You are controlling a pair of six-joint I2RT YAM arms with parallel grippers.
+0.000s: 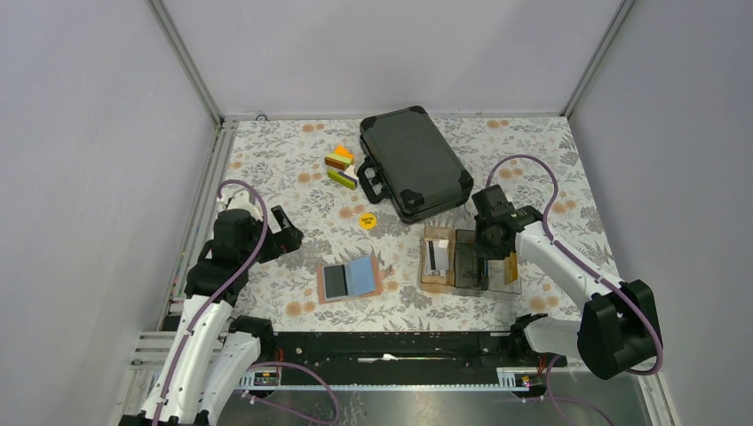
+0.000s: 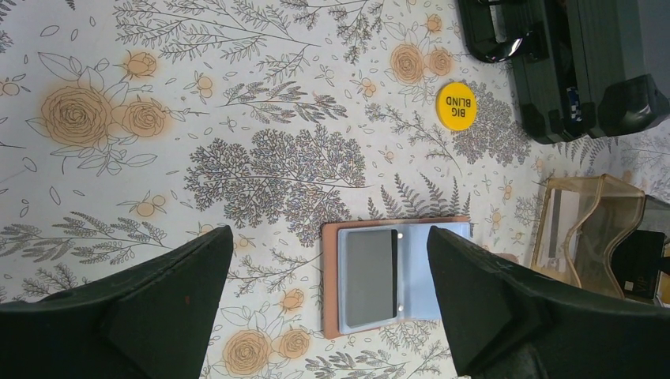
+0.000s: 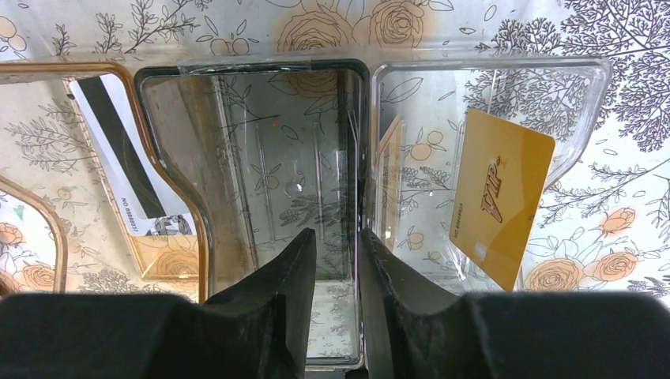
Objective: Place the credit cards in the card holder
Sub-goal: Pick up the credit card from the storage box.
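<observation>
The salmon-pink card holder [image 1: 362, 277] lies open at mid-table with a dark card [image 1: 336, 281] in its left blue-grey pocket. In the left wrist view the holder [image 2: 329, 276] and dark card [image 2: 371, 276] lie below my left gripper [image 2: 328, 233], which is wide open and empty, hovering to their left [image 1: 289, 232]. My right gripper [image 1: 484, 257] reaches into the middle compartment of the clear tray [image 3: 474, 63]. Its jaws [image 3: 338, 235] stand a narrow gap apart, with the right finger against the divider wall. An orange-yellow card [image 3: 499, 197] leans in the right compartment. A white card with a black stripe [image 3: 126, 166] lies in the amber left one.
A black hard case [image 1: 413, 162] lies at the back centre. A round yellow disc [image 1: 367, 220] lies between it and the card holder. Coloured blocks [image 1: 340, 167] sit left of the case. The tray [image 1: 468, 232] stands right of the holder. Walls enclose the table.
</observation>
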